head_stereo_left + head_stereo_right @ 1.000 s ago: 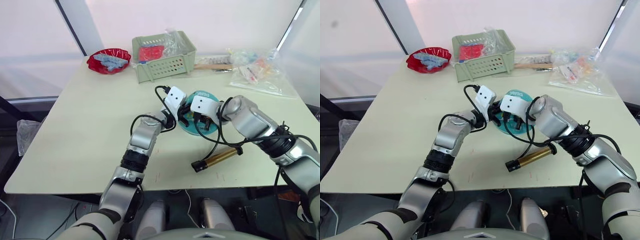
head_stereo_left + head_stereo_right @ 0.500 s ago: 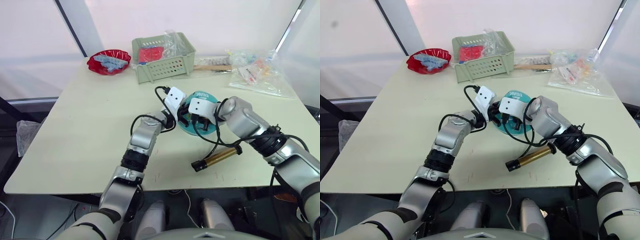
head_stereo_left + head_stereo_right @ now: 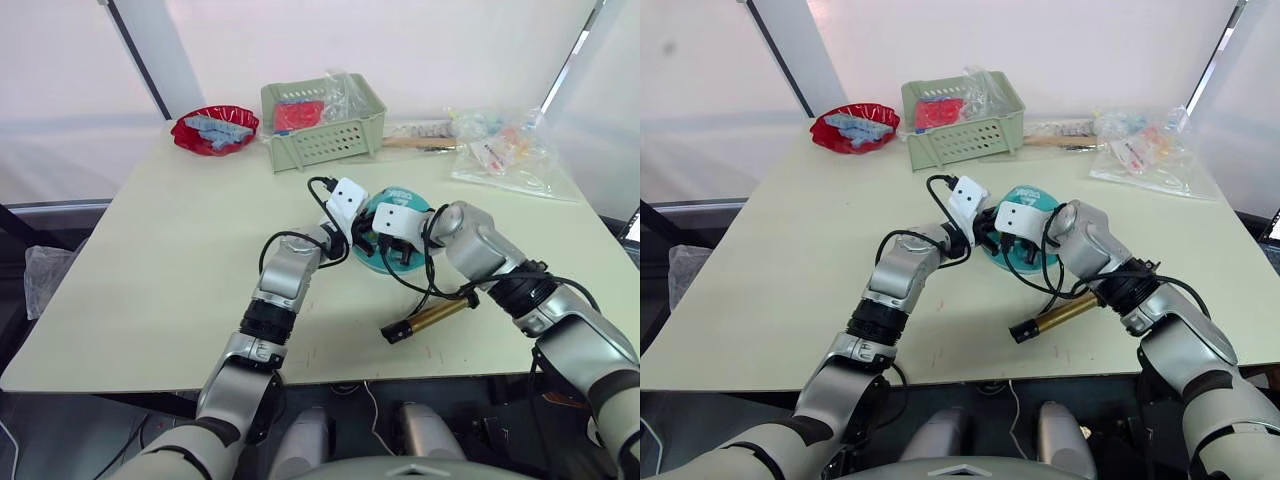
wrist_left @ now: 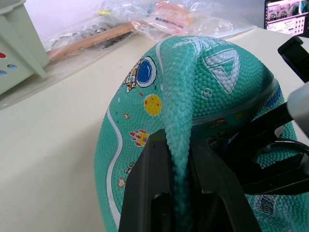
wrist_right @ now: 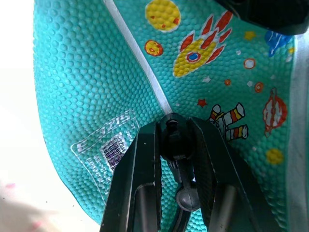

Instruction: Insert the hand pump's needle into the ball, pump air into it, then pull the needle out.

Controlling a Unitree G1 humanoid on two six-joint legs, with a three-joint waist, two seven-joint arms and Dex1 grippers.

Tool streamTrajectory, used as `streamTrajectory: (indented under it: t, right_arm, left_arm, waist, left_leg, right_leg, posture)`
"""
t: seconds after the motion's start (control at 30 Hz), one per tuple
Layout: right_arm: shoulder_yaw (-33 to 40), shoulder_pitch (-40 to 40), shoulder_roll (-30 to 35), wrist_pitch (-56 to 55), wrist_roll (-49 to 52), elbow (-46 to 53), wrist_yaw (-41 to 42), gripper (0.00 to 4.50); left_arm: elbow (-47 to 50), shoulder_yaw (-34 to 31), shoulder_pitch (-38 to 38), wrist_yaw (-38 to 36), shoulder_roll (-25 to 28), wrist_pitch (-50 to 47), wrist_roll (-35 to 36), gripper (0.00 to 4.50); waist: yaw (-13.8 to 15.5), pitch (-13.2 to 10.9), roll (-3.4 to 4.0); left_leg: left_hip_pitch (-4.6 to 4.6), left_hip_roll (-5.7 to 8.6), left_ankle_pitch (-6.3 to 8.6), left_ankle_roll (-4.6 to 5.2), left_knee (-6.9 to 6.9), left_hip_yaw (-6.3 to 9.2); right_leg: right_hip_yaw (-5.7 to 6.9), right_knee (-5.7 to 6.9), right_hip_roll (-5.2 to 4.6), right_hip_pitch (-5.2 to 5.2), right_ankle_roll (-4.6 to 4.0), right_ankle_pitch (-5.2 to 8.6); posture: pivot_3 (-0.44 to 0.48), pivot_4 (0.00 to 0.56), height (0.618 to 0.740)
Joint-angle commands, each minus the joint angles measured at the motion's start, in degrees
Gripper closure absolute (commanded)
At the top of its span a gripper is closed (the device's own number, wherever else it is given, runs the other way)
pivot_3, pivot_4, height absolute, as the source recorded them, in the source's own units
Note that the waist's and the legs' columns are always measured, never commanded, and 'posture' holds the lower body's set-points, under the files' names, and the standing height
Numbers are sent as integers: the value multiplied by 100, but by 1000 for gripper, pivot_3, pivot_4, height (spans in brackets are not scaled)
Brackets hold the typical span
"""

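— Left eye view first: what's changed for us?
— Little among the things. Our right arm has swung in closer over the ball (image 3: 392, 240), and the picture itself has shifted a bit, so the camera moved. The ball sits mid-counter (image 3: 160, 260), where it was, limp and flattened. The pump (image 3: 425, 320) lies on the counter nearer us, apart from the ball, as it did a second ago.
— Left wrist view?
— Our left hand (image 4: 178, 159) is pinching a raised fold of the ball's skin between its fingers, holding it steady.
— Right wrist view?
— Our right hand (image 5: 175, 140) is pressed onto the needle (image 5: 174, 134), holding it by its black fitting, tip against the teal rubber beside a clear barcode sticker (image 5: 112, 145). We can't tell whether the pin is in a valve.
— Meaning?
— We judge insertion is under way; pumping hasn't begun, since the pump lies untouched.
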State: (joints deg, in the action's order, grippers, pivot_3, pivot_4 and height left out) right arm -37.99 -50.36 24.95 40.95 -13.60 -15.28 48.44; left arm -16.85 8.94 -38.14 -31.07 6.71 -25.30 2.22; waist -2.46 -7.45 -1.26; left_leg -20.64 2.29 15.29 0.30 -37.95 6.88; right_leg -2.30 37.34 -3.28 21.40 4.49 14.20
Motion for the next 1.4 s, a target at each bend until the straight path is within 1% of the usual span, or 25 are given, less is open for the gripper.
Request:
streamTrajectory:
  t: [0.03, 0.2, 0.3, 0.37, 0.47, 0.5, 0.63, 0.73, 0.83, 0.97, 1.03, 1.07, 1.13, 1.23, 1.27, 1.4]
  right_arm:
    - [-154, 605, 92, 180, -247, -929, -121, 4171]
    - [727, 733, -180, 307, 174, -506, -273, 4171]
    - [1171, 960, -85, 379, 309, 187, -271, 4171]
    - [1370, 1143, 73, 619, 377, 860, -193, 4171]
    - [1562, 1319, 173, 1023, 461, 1616, -190, 4171]
    - [1610, 1362, 184, 1161, 492, 1808, -210, 4171]
    - [1663, 1540, 290, 1414, 515, 2382, -341, 4171]
    - [1737, 1657, 291, 1405, 550, 2590, -501, 4171]
    - [1801, 1766, 307, 1029, 569, 2655, -649, 4171]
    - [1916, 1869, 351, 869, 650, 2701, -710, 4171]
    - [2149, 1933, 366, 736, 742, 2797, -771, 3143]
    - [2289, 1971, 351, 749, 860, 2885, -753, 2915]
    - [2549, 2059, 345, 802, 1061, 3037, -766, 1847]
    - [2659, 2224, 517, 509, 1196, 3193, -710, 276]
    - [2739, 2304, 546, 447, 1285, 3285, -699, 126]
    - [3063, 2591, 645, 331, 1618, 3728, -663, 126]
  left_arm:
    - [8, 210, 86, -155, -75, -110, 49, 4500]
    - [-8, 205, 89, -168, -70, -81, 56, 4500]
    - [1, 222, 104, -190, -59, -76, 57, 4500]
    - [-1, 222, 107, -201, -51, -73, 56, 4500]
    - [1, 210, 112, -218, -37, -70, 48, 4500]
    - [12, 209, 119, -223, -31, -75, 49, 4500]
    - [22, 226, 132, -242, -15, -77, 57, 4500]
    - [-15, 243, 106, -245, -30, -63, 64, 4500]
    - [-84, 261, 59, -245, -56, -33, 69, 4500]
    - [-167, 273, 9, -245, -86, 12, 65, 4500]
    - [-181, 282, 9, -247, -92, 31, 62, 4500]
    - [-176, 286, 15, -247, -96, 33, 67, 4500]
    - [-152, 298, 32, -245, -98, 36, 76, 4500]
    - [-128, 307, 47, -242, -97, 38, 81, 4500]
    - [-123, 308, 49, -240, -96, 39, 84, 4500]
    - [-92, 321, 54, -247, -85, 29, 105, 4500]
  waist:
    - [0, 3, 1]
    - [7, 8, -5]
    - [15, 4, 0]
    - [38, -23, 39]
    - [137, -53, 87]
    - [157, -58, 89]
    - [189, -64, 94]
    - [214, -65, 94]
    - [220, -75, 96]
    - [226, -90, 99]
    - [236, -99, 98]
    - [253, -108, 97]
    - [268, -124, 100]
    - [300, -150, 102]
    - [309, -157, 104]
    - [326, -168, 107]
  left_leg:
    - [1, 0, 0, -1, 3, 0]
    - [4, 0, -13, -21, 43, 9]
    - [3, 0, -15, -24, 53, 16]
    - [-4, 1, -15, -24, 55, 18]
    - [-26, 12, -17, -23, 70, 19]
    - [-37, 15, -33, -1, 79, 24]
    - [-82, 45, -34, 2, 84, 48]
    - [-120, 64, -36, 2, 81, 65]
    - [-127, 69, -35, 3, 83, 76]
    - [-129, 71, -35, 3, 83, 86]
    - [-129, 73, -36, 2, 82, 91]
    - [-129, 74, -37, 2, 82, 93]
    - [-133, 77, -38, 0, 81, 99]
    - [-135, 79, -39, -1, 81, 100]
    - [-135, 79, -39, 0, 81, 101]
    - [-146, 83, -41, -2, 82, 105]
  right_leg:
    - [0, -2, 0, 0, 0, 0]
    - [4, -27, -1, 0, 1, -2]
    - [10, -33, 0, 1, 0, -2]
    - [13, -42, -3, 2, 0, -2]
    - [16, -50, -12, 20, -1, 0]
    - [20, -61, -10, 28, -2, 1]
    - [36, -79, -37, 54, -5, 0]
    - [53, -83, -56, 79, -19, -10]
    - [73, -89, -65, 79, -7, -2]
    - [86, -92, -65, 76, -2, 1]
    - [92, -92, -65, 73, -2, 1]
    - [94, -92, -65, 73, -2, 1]
    - [99, -93, -66, 73, -2, 1]
    - [99, -94, -67, 73, -3, 0]
    - [100, -95, -67, 74, -3, 1]
    - [102, -99, -68, 75, -3, 0]
  posture:
    - [0, 150, 737]
    - [0, 150, 737]
    - [0, 150, 737]
    - [0, 150, 737]
    - [0, 150, 737]
    - [0, 150, 737]
    - [0, 150, 737]
    - [0, 150, 737]
    - [0, 150, 737]
    - [0, 150, 737]
    - [0, 150, 737]
    - [0, 150, 737]
    - [0, 150, 737]
    - [0, 150, 737]
    - [0, 150, 737]
    - [0, 150, 737]
